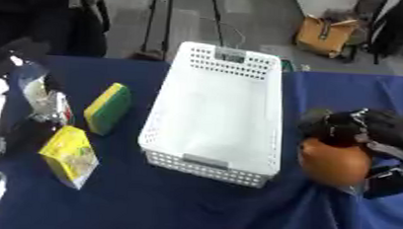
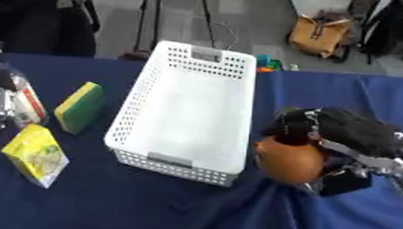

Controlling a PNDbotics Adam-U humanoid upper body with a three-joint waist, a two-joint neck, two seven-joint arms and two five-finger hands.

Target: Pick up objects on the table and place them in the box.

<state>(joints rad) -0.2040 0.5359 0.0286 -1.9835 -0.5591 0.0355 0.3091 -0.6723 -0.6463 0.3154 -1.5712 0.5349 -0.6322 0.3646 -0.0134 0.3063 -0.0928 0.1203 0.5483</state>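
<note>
My right hand (image 1: 379,129) is curled over the top of a round orange object (image 1: 332,164), holding it well above the blue tablecloth to the right of the white perforated basket (image 1: 209,169). The basket looks empty. A green and yellow sponge (image 1: 108,107) lies to the basket's left. A yellow packet (image 1: 70,156) lies nearer the front, and a clear packet with red and white inside (image 1: 53,105) sits beside them. My left hand (image 1: 18,52) shows dark at the far left edge, above that packet.
A tan bag (image 1: 326,36) and stand legs (image 1: 158,20) are on the floor beyond the table. Small green and orange things (image 2: 264,63) sit behind the basket's far right corner. Blue cloth (image 1: 191,210) spreads in front of the basket.
</note>
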